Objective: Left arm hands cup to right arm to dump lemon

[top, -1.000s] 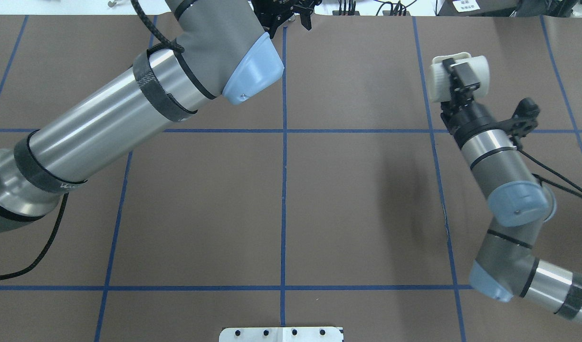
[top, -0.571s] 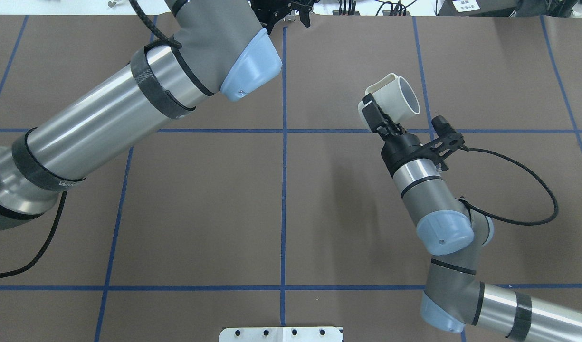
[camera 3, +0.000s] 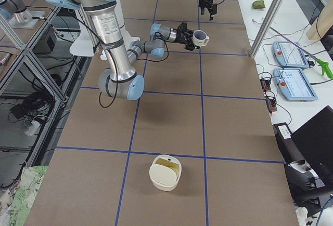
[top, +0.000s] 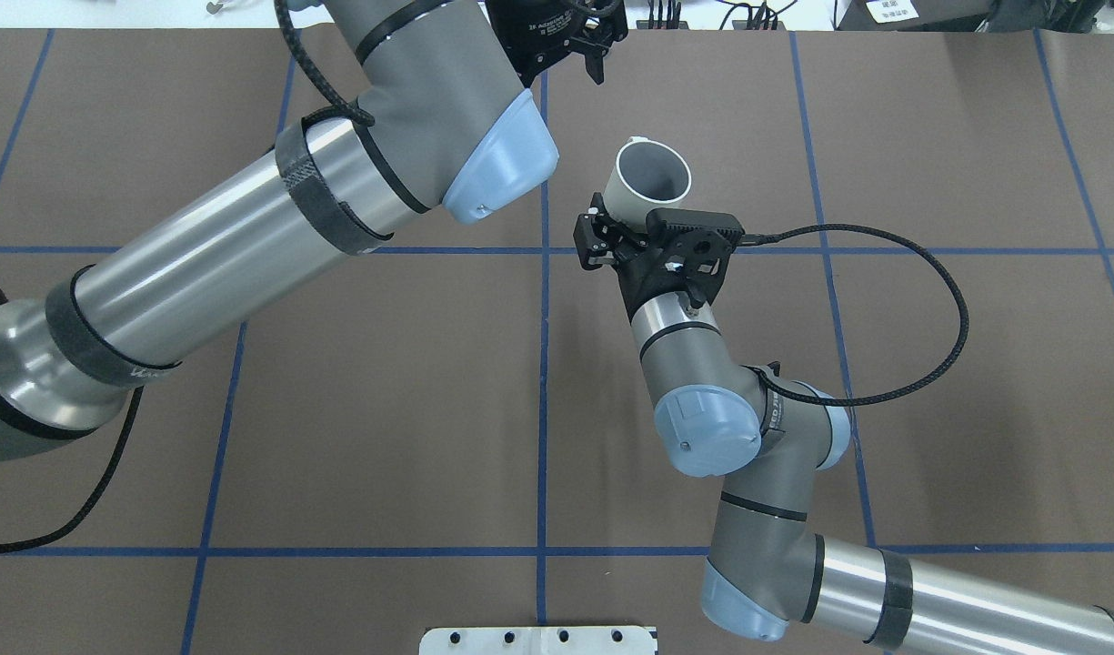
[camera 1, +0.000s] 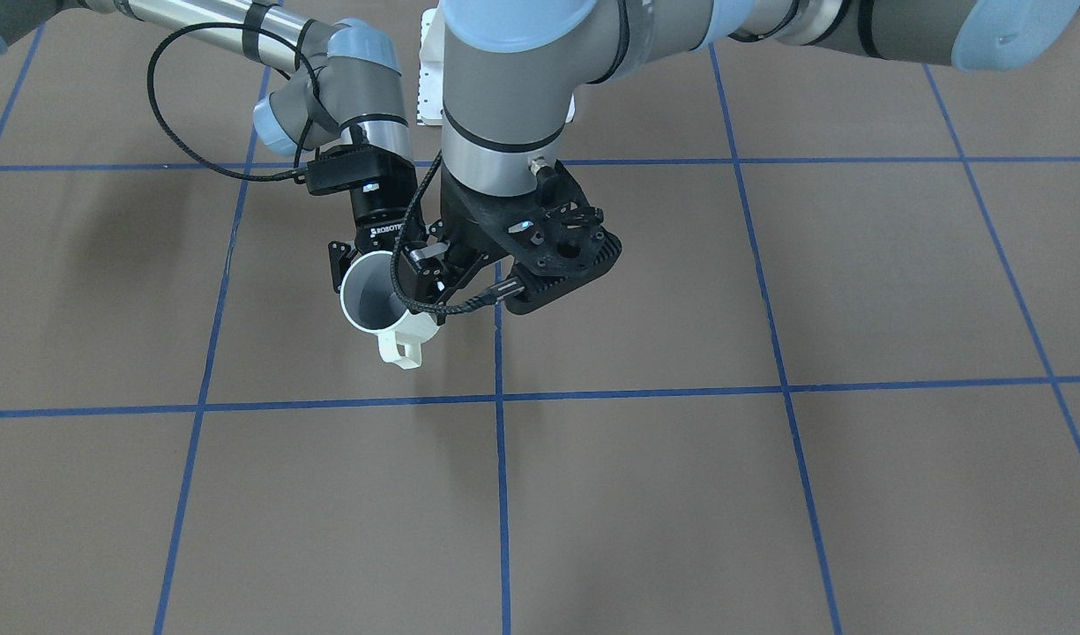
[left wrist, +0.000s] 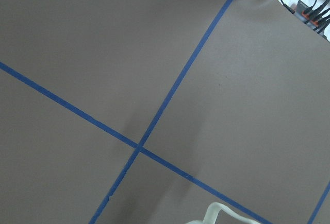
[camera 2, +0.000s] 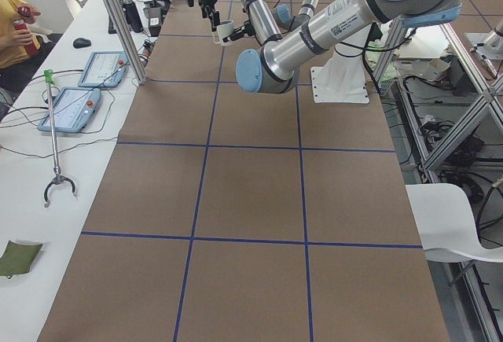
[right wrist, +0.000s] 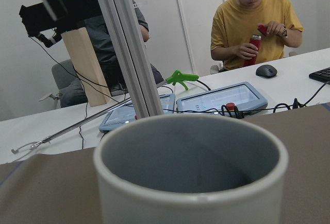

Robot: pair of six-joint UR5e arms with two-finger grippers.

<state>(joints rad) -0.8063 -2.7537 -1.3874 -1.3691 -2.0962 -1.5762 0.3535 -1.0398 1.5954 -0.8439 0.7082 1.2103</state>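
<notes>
While the left fingers [top: 598, 55] hang spread, clear of it, the right fingers [camera 1: 336, 266] pinch the tilted cup [top: 652, 173] between them.

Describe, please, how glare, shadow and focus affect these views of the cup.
Overhead: the left arm shows a glare streak on its silver tube. Front-facing: soft, diffuse shadows lie on the table near the cup. Right wrist: the near rim looks slightly soft, the inside dim. Left wrist: only its handle shows, cropped.
</notes>
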